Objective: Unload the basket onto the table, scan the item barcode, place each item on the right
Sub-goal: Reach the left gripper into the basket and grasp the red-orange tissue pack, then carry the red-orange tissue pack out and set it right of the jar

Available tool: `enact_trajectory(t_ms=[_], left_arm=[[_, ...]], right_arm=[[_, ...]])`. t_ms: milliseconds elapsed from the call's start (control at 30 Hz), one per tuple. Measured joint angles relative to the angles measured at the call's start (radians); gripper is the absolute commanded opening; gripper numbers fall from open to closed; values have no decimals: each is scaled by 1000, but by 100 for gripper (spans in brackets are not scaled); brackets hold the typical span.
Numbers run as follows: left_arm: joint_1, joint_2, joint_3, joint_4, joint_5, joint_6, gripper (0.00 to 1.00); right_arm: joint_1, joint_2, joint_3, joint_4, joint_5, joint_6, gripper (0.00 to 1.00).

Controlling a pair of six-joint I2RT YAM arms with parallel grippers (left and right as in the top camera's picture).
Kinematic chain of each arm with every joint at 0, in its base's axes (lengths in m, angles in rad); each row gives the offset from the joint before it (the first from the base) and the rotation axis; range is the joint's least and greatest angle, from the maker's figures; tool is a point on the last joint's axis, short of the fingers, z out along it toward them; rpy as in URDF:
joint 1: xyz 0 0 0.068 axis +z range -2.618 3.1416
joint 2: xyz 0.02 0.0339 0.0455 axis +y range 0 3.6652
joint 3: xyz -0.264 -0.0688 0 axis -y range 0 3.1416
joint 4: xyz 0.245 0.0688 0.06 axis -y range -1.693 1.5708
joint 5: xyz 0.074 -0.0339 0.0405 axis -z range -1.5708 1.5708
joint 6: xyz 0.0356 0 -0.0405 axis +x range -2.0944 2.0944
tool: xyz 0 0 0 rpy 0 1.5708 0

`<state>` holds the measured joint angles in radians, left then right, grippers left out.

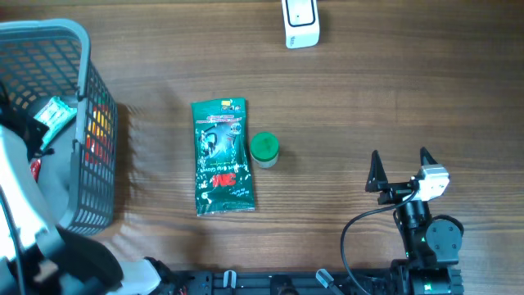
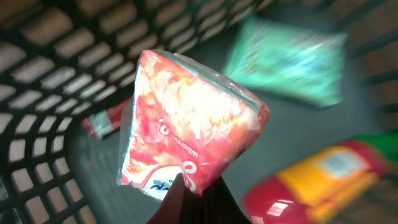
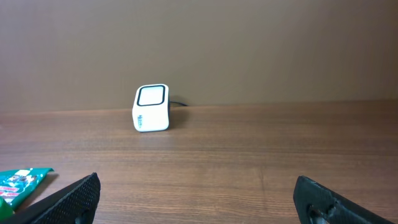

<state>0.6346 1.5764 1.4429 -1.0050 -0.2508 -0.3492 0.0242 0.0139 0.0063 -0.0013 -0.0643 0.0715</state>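
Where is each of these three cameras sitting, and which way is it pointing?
Overhead: above the table, looking straight down on the basket, green packet and scanner; the open right hand and the left arm show.
Left wrist: inside the basket, facing a red-and-white packet pinched by the left hand.
Right wrist: low over the table, facing the scanner; its two fingers frame the bottom corners.
Shared: overhead and right wrist both show the scanner.

The right end effector (image 1: 399, 156) shows pointed black fingers (image 1: 377, 176), a white camera block (image 1: 433, 181), black cable (image 1: 350, 232).
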Motion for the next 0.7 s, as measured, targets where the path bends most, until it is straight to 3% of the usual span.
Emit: enact_trajectory(t_ms=[167, 300, 500, 633, 700], left_arm=[[-3, -300, 51, 158, 349, -1, 4], [-103, -488, 56, 241, 603, 0, 4], [-595, -511, 56, 256, 691, 61, 4], [-990, -344, 59, 279, 546, 138, 4], [-1115, -223, 59, 303, 494, 173, 4]], right_arm=[[0, 0, 0, 0, 0, 0, 100], [0, 0, 0, 0, 0, 0, 100], [0, 0, 0, 0, 0, 0, 100], [-2, 0, 0, 0, -3, 0, 100], [-2, 0, 0, 0, -3, 0, 100]])
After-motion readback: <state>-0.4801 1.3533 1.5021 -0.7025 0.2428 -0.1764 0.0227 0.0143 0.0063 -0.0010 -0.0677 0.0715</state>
